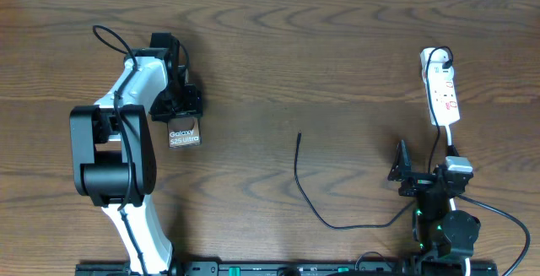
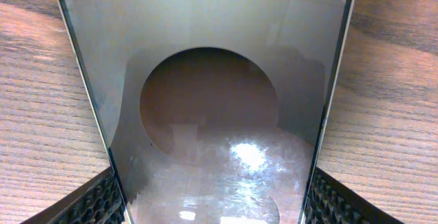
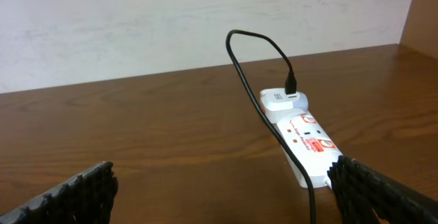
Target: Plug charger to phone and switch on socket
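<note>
On the left half of the tabletop, the left gripper (image 1: 182, 117) is down over the phone (image 1: 184, 134), and the left wrist view is filled with that dark slab and its brownish oval. Both ribbed fingers (image 2: 96, 203) sit tight against the phone's long edges, so the jaws are pinching the phone from either side. From overhead, the white "Galaxy" lettering pokes out on the end nearer the front edge.

Out in the middle of the table, the charger (image 1: 314, 208) lies loose. Its connector tip (image 1: 299, 135) points towards the far edge, touches nothing, and is well apart from the phone. The black cable curves down towards the front edge and then sweeps right past the right arm.

Over by the right edge, towards the far right corner, the socket (image 1: 443, 90) lies flat with its red markings up. The cable's other end goes into a white adapter (image 3: 280, 101) seated at the socket's far end.

The right gripper (image 3: 220, 172) sits near the front right corner, facing the socket with its jaws spread wide and nothing between them. It is clear of both the cable and the strip.
</note>
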You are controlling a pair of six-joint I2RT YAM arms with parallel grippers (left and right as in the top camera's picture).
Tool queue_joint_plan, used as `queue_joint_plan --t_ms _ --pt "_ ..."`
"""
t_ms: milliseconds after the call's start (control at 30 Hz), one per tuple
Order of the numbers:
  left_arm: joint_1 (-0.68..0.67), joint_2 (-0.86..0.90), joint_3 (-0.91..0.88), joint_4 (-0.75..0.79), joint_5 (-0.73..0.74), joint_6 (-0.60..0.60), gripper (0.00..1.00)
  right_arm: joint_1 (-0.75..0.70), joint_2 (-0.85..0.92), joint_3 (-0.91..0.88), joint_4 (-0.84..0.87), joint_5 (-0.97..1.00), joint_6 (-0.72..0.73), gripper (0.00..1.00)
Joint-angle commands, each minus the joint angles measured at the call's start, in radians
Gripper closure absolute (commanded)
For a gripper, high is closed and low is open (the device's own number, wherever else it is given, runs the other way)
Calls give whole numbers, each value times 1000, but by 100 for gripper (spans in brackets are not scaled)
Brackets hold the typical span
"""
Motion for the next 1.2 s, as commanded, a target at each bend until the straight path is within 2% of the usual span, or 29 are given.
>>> queue_joint_plan --t_ms 0,767,1167 --pt "4 21 -7 -6 0 10 28 8 -6 -1 -5 5 -13 1" --pt "4 21 -7 -9 0 10 34 8 -6 -1 -5 5 -14 1" --pt "4 21 -7 -9 -2 10 43 8 -6 -1 -5 5 -13 1"
